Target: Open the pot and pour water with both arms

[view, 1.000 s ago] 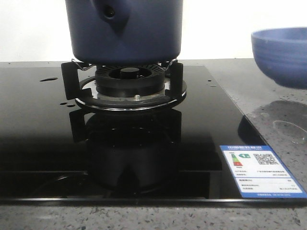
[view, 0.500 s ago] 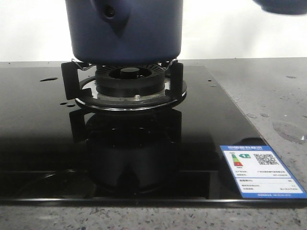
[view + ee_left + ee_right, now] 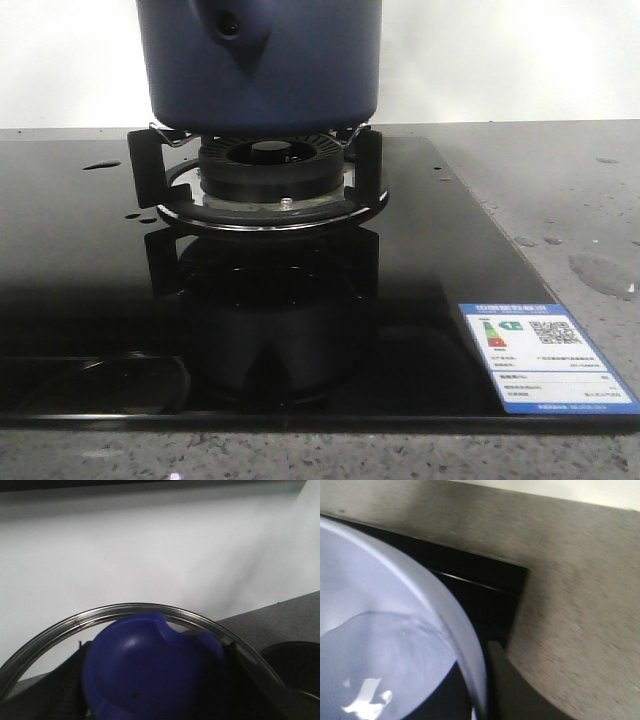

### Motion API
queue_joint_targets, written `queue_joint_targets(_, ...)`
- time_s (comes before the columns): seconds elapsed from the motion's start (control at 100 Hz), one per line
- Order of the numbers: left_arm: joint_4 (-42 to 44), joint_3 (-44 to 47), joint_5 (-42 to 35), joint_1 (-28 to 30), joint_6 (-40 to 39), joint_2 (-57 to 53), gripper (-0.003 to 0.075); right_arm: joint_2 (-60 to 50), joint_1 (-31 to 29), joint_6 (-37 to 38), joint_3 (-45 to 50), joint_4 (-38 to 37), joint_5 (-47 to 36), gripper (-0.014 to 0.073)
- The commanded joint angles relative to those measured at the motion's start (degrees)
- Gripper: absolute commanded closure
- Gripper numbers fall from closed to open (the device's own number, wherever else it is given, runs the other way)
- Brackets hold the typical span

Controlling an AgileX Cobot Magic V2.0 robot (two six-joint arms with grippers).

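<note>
The pot (image 3: pixel 260 60) sits on the burner (image 3: pixel 258 180) at the frame's top middle. Our left gripper (image 3: pixel 150 700) pinches the lid knob (image 3: pixel 150 672). Our right grip stays unclear; we tip the bowl (image 3: pixel 385 645) slowly.

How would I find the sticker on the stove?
Start at the big black glass stove top with the dark blue pot sitting on its burner. Look to its near right corner: the sticker lies flat there. It is the only white and blue patch on the black glass.
</note>
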Motion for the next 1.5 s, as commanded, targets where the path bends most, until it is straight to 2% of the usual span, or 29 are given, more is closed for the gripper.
queue_joint_targets(0.0, -2.83, -2.17, -3.45, 0.04, -0.16, -1.43, 0.0332, -0.8, 2.94, 0.38, -4.99, 3.46, 0.54, 0.0649)
queue_joint_targets(0.22, -2.83, -2.17, -3.67, 0.04, -0.16, -1.43, 0.0332, 2.15, 8.48, 0.38, -8.74, 5.86, -7.69, 0.0648)
queue_joint_targets(0.5, -2.83, -2.17, -3.67, 0.04, -0.16, -1.43, 0.0332, 2.08, 10.94, -4.96, -4.06, 5.75, -21.38, 0.0648)
queue_joint_targets(0.91, -2.83, -2.17, -3.67, 0.04, -0.16, -1.43, 0.0332, -5.03, 14.37, -15.7, 16.57, 5.86, -51.24, 0.0648)
queue_joint_targets(1.28, -2.83, -2.17, -3.67, 0.04, -0.16, -1.43, 0.0332, -10.48, 18.33, -17.04, 35.59, 3.75, -82.1, 0.065)
queue_joint_targets(1.49, -2.83, -2.17, -3.67, 0.04, -0.16, -1.43, 0.0332, -11.85, 21.03, -17.04, 43.84, 3.21, -96.47, 0.0651)
